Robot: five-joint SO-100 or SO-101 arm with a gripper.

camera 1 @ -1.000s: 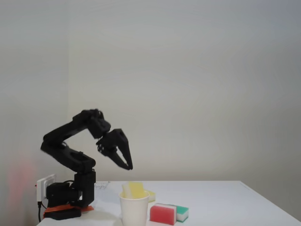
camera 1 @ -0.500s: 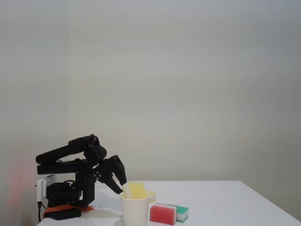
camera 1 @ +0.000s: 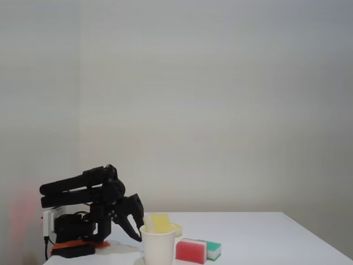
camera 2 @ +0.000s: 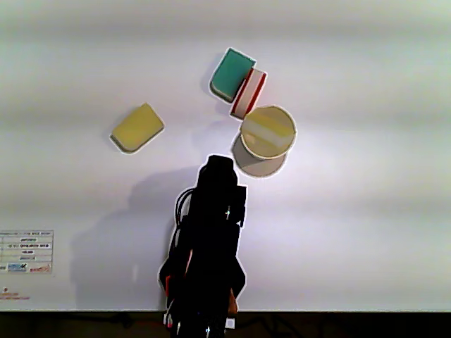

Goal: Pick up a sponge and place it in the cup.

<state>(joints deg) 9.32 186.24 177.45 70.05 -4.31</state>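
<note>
In the fixed view the black arm point(camera 1: 83, 193) is sitting folded low over its base at the left of the white table point(camera 1: 265, 237), its upper links lying nearly level and the gripper point(camera 1: 134, 229) pointing down and to the right, toward five o'clock, just left of the cup point(camera 1: 158, 248). Its two dark fingers are showing as separate prongs with a narrow gap between them, so the pincer is standing apart and holding nothing. The pale yellow sponge point(camera 1: 160, 223) is sitting inside the white paper cup, leaning upright with its top edge poking above the rolled rim. In the other view, looking down, the sponge point(camera 2: 266, 131) is lying across the cup's mouth as a pale band, and the cup point(camera 2: 248, 144) is standing at about one o'clock from the arm's dark tip point(camera 2: 217, 169), close to it but apart. At twelve o'clock from the cup, touching its rim or just beside it, a red-and-white sponge point(camera 2: 248, 93) is resting on edge, and a green sponge point(camera 2: 233, 73) is lying against it on the far side. A second yellow sponge point(camera 2: 137, 127) is lying flat, well apart, at ten o'clock from the arm's tip. A small printed label point(camera 2: 26, 251) is lying on the table at nine o'clock from the arm's base.
</note>
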